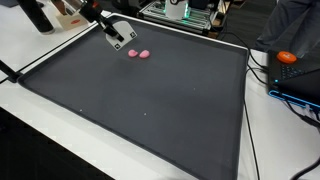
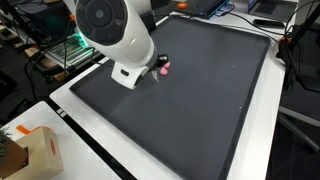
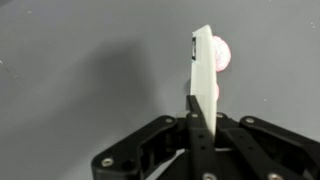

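Tool [image 1: 121, 41] (closed) beside 2 pink pieces [image 1: 133, 52].

Mat [image 1: 150, 100] is matt dark, fine-grained; pink pieces [image 1: 138, 54] at its 11 o'clock look smooth with slight sheen; held plate smooth white plastic; arm shell [image 2: 115, 35] glossy white plastic; box [image 2: 35, 150] plain cardboard.

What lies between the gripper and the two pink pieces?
The held white plate and bare black mat lie between the gripper and the pink pieces, in an exterior view.
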You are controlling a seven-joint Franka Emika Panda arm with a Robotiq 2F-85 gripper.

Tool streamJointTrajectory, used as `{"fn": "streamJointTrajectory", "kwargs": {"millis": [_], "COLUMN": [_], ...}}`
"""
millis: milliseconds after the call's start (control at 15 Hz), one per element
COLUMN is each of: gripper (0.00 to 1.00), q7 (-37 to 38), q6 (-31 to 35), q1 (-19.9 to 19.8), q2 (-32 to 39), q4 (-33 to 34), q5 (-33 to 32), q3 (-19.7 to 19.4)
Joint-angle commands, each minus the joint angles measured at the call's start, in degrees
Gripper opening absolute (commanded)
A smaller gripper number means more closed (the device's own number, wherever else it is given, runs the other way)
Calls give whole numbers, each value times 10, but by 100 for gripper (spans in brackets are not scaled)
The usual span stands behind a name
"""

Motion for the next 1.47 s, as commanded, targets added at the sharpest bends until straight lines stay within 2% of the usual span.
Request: {"fn": "streamJointTrajectory", "kwargs": {"millis": [0,467,1400], "gripper": [1,1,1], "q7": [-27,-26,-35], "q6": [10,-2,-62], "q1": [1,41,169], "q2": [-27,-27,-4], "q4": [-23,5,46], "q5": [7,-52,-287], "q3": [4,15,71]}}
